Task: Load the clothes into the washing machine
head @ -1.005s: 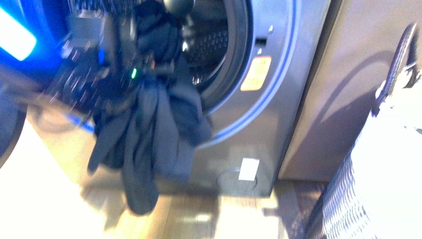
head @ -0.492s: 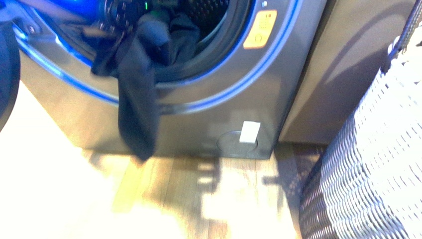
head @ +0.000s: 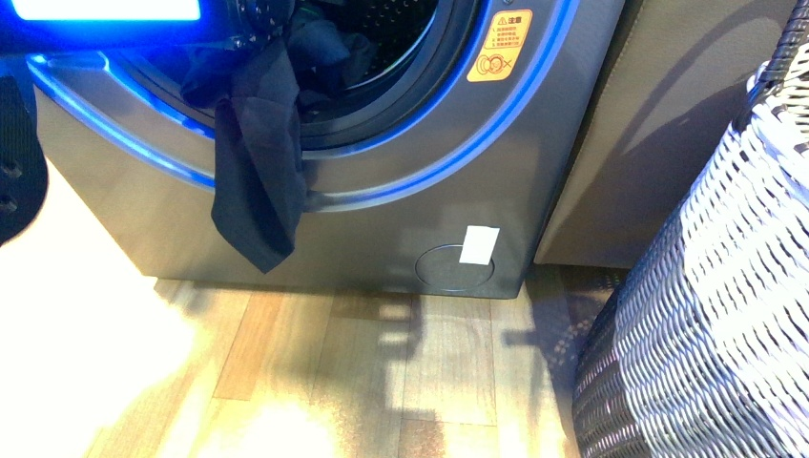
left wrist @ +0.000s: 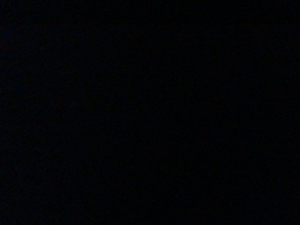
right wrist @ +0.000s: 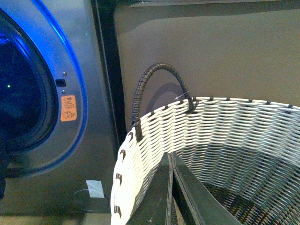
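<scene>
1. Your clothes (head: 256,162) read as one dark navy garment, soft and limp, matte, with deep folds. Part is bunched inside the round doorway; one long sleeve-like strip hangs over the lower rim and down the front panel, ending in a blunt point above the floor.
2. The washing machine (head: 401,219) is grey-silver with a smooth brushed face. A blue-lit ring runs around the doorway. Inside, the drum (head: 396,24) is shiny perforated steel.
3. A yellow-orange warning sticker (head: 500,46) sits on the ring just right of the opening. A small white label (head: 479,244) overlaps a round recessed cover low on the panel.
4. Right of the machine stands a plain grey-brown cabinet (head: 668,124), flat and unmarked.
5. The basket (right wrist: 220,145) is white woven strips, rounded, with a dark wrapped loop handle (right wrist: 154,89). In the front view it fills the lower right corner.
6. The floor (head: 315,382) is light wood planks with bright glare patches.
7. The right gripper (right wrist: 174,197) shows in its wrist view with dark fingers pressed together, holding nothing, over the basket's mouth.
8. The left wrist view is dark; in the front view you cannot tell the left gripper's state.
</scene>
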Available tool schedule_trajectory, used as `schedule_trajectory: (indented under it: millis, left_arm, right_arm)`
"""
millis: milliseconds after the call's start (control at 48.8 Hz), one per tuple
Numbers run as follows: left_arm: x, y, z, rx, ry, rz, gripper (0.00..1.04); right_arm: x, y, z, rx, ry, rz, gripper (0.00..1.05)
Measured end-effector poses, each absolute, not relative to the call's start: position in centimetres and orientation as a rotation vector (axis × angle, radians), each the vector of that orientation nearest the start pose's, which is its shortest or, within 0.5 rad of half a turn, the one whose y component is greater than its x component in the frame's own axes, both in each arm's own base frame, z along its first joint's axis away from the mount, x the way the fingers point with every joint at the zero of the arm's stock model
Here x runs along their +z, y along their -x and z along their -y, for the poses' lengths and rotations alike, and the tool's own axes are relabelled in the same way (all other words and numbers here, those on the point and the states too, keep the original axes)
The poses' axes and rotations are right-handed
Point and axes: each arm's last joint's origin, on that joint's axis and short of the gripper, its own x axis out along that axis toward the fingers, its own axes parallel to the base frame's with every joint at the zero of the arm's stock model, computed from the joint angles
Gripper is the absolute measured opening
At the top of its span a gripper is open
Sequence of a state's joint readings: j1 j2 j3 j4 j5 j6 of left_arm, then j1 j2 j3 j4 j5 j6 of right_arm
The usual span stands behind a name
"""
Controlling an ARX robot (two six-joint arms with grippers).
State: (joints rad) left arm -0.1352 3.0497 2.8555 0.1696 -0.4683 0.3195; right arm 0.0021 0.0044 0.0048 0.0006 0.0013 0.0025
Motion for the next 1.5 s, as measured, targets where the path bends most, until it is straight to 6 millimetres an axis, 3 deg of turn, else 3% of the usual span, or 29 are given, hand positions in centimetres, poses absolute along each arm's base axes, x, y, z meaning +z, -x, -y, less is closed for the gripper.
schedule_trajectory:
  millis: [62, 185, 287, 390, 554, 677, 759, 902, 984, 1271, 1395, 1497]
  left_arm:
    - [14.3, -62.4, 7.0, 0.349, -0.354, -0.082, 0.38]
    - [14.3, -62.4, 6.7, 0.356, -0.373, -0.113, 0.54]
    - [13.7, -62.4, 6.5, 0.330, -0.364, -0.165, 0.84]
    - [14.5, -61.9, 6.3, 0.311, -0.277, -0.118, 1.00]
    - [17.1, -58.6, 6.2, 0.264, -0.169, -0.023, 0.98]
    - [17.8, -55.6, 6.0, 0.236, -0.116, -0.005, 0.98]
    - [16.5, -53.8, 5.9, 0.217, -0.090, -0.034, 0.98]
    - [11.8, -49.6, 5.7, 0.167, -0.032, -0.145, 0.98]
    - [11.4, -47.2, 5.8, 0.123, -0.016, -0.155, 0.98]
    - [17.1, -35.9, 7.6, -0.063, 0.053, -0.025, 0.98]
    - [21.1, -30.7, 8.4, -0.168, 0.058, 0.015, 0.98]
    - [24.5, -28.2, 8.5, -0.202, 0.063, 0.042, 0.98]
  right_arm:
    - [16.5, -9.8, 0.0, 0.001, -0.002, 0.001, 0.02]
    - [16.5, -9.8, 0.0, 0.001, -0.002, 0.001, 0.02]
    - [16.5, -9.8, 0.0, 0.001, -0.002, 0.001, 0.02]
    - [16.5, -9.8, 0.0, 0.001, -0.002, 0.001, 0.02]
    - [16.5, -9.8, 0.0, 0.001, -0.002, 0.001, 0.02]
    - [16.5, -9.8, 0.0, 0.001, -0.002, 0.001, 0.02]
    - [16.5, -9.8, 0.0, 0.001, -0.002, 0.001, 0.02]
    - [16.5, -9.8, 0.0, 0.001, -0.002, 0.001, 0.02]
    - [16.5, -9.8, 0.0, 0.001, -0.002, 0.001, 0.02]
    - [16.5, -9.8, 0.0, 0.001, -0.002, 0.001, 0.02]
    - [16.5, -9.8, 0.0, 0.001, -0.002, 0.001, 0.02]
    - [16.5, -9.8, 0.0, 0.001, -0.002, 0.001, 0.02]
